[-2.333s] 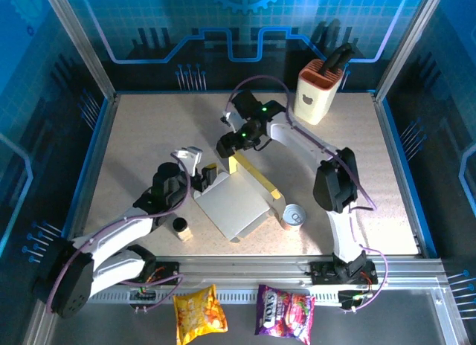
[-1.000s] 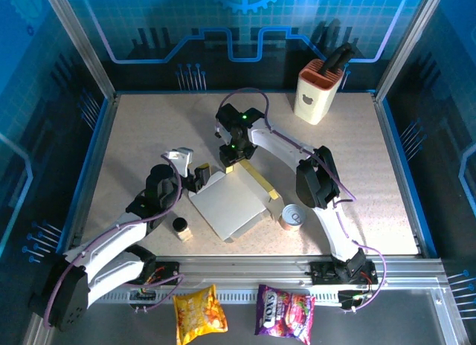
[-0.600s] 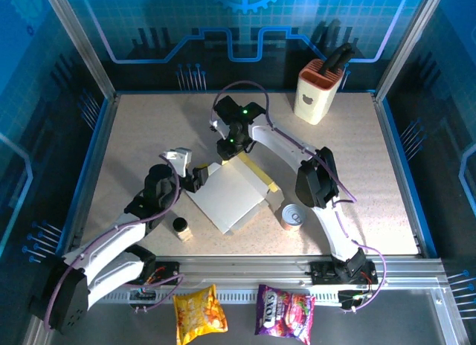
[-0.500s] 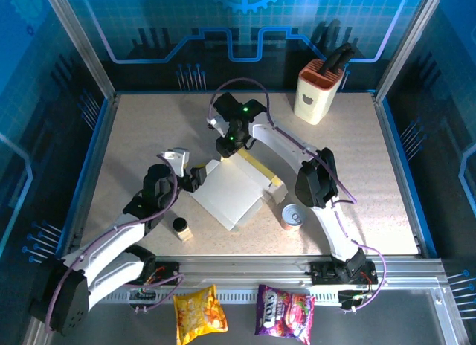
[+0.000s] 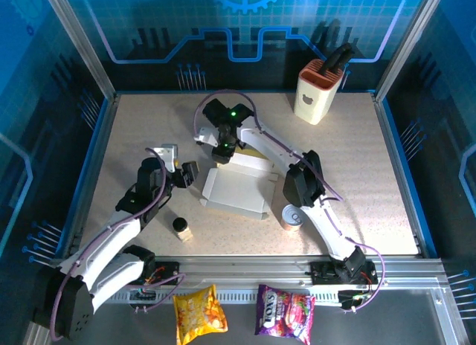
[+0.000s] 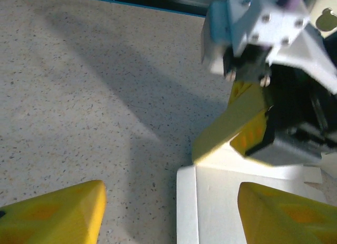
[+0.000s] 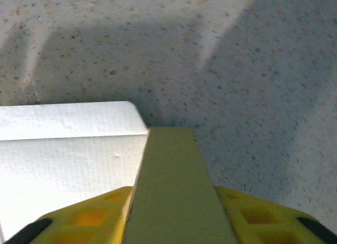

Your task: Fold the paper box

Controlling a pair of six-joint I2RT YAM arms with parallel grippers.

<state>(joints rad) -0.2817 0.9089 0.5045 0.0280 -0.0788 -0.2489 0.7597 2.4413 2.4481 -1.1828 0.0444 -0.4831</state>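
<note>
Grey-white paper box (image 5: 236, 190) — turned squarer since, seemingly flatter

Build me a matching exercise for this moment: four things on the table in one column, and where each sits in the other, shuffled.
Things
1. paper box
2. knife block
3. tin can
4. small dark-capped jar

Places
a. far right corner of the table
b. just right of the box's near right corner
c. mid-table, pale inside facing up
d. nearer than the box and to its left, standing alone

Pairs: 1-c, 2-a, 3-b, 4-d
</note>
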